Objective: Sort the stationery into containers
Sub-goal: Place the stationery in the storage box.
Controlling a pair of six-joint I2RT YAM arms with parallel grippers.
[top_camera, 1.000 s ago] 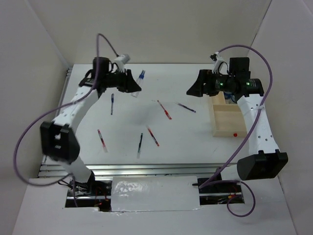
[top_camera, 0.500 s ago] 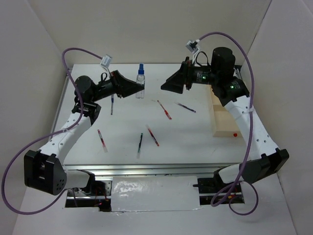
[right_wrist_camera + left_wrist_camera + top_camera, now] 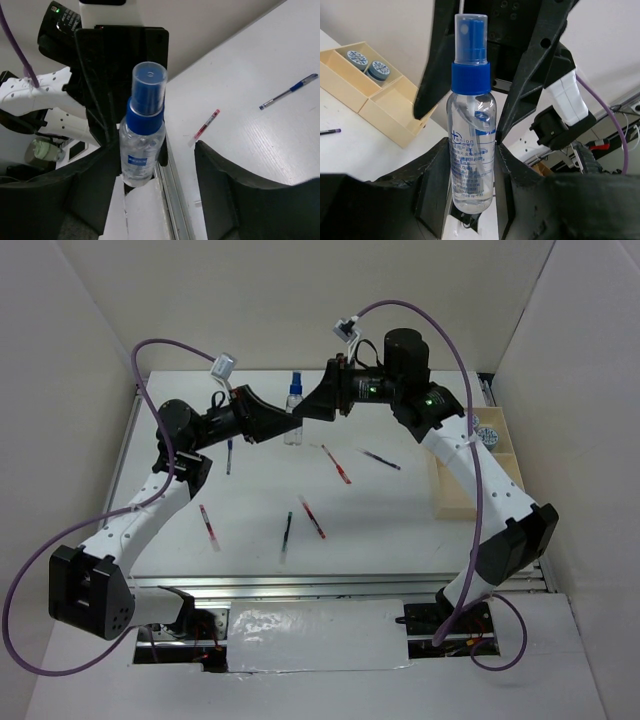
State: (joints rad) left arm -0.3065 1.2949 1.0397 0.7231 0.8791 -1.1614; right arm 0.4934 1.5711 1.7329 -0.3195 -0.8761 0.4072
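My left gripper (image 3: 283, 426) is shut on the clear bottle with the blue cap (image 3: 294, 403) and holds it upright at the back of the table. In the left wrist view both fingers press the sides of the bottle (image 3: 471, 130). My right gripper (image 3: 312, 407) is open right beside the bottle, facing the left gripper. In the right wrist view the bottle (image 3: 143, 145) stands by the left finger, with a wide gap to the right finger (image 3: 220, 175). Several pens lie on the table, among them a red one (image 3: 336, 464) and a dark one (image 3: 286, 534).
The beige tray (image 3: 462, 485) sits at the right edge, with two blue-and-white rolls (image 3: 487, 434) in its far compartment. It also shows in the left wrist view (image 3: 385, 102). More pens lie at the left (image 3: 209, 527) and the middle right (image 3: 381, 459).
My right arm has swung left from the tray to the bottle. My left arm has risen and now holds the bottle upright, where it was tilted before.
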